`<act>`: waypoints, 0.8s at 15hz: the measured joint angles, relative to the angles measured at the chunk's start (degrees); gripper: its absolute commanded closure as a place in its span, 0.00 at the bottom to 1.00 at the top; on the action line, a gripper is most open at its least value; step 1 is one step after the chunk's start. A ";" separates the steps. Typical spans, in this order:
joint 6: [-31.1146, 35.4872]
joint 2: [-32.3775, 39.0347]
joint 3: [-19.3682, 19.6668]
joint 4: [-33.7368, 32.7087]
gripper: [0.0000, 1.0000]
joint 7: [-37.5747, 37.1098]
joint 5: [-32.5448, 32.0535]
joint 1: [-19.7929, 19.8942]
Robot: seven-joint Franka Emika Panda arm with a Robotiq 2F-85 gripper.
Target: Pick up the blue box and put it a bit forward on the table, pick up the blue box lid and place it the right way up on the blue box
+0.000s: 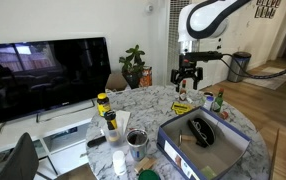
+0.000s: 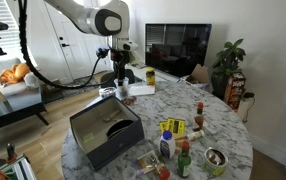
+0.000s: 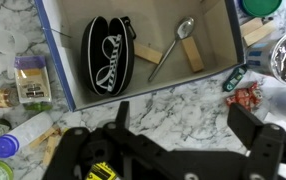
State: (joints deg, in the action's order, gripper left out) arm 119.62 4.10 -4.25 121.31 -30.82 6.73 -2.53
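The blue box (image 1: pixel 205 146) (image 2: pixel 104 131) stands open on the marble table (image 2: pixel 218 125), its grey inside up. In the wrist view the blue box (image 3: pixel 55 60) holds a black pouch (image 3: pixel 107 52), a spoon (image 3: pixel 173 45) and wooden blocks. My gripper (image 3: pixel 183 120) hovers above bare marble just short of the box's near wall, jaws wide open with nothing between them. In both exterior views the gripper (image 1: pixel 188 80) (image 2: pixel 121 78) hangs high over the table, apart from the box. A flat yellow card (image 2: pixel 113 92) lies below it; that is not the blue box lid.
Bottles (image 2: pixel 168 146), a metal cup (image 2: pixel 215 158) and sauce jars (image 2: pixel 199 113) crowd the table beside the box. A red packet (image 3: pixel 248 97), a spice jar (image 3: pixel 29 80) and a plastic bottle (image 3: pixel 21 132) lie near the gripper. A television (image 1: pixel 43 75) and a plant (image 1: pixel 133 65) stand behind.
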 measured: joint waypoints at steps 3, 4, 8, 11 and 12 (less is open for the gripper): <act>0.18 4.11 1.13 -0.38 0.00 -2.35 1.88 0.16; 0.46 5.54 1.40 -0.64 0.00 -3.28 2.72 0.17; 3.42 10.87 2.44 -1.38 0.00 -6.19 7.58 0.25; 8.66 14.21 3.14 -1.36 0.00 -9.58 11.13 0.25; 10.38 15.09 3.34 -1.32 0.00 -10.87 12.21 0.25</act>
State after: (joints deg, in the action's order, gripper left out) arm 130.00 19.19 -0.91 119.99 -41.69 18.94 -2.27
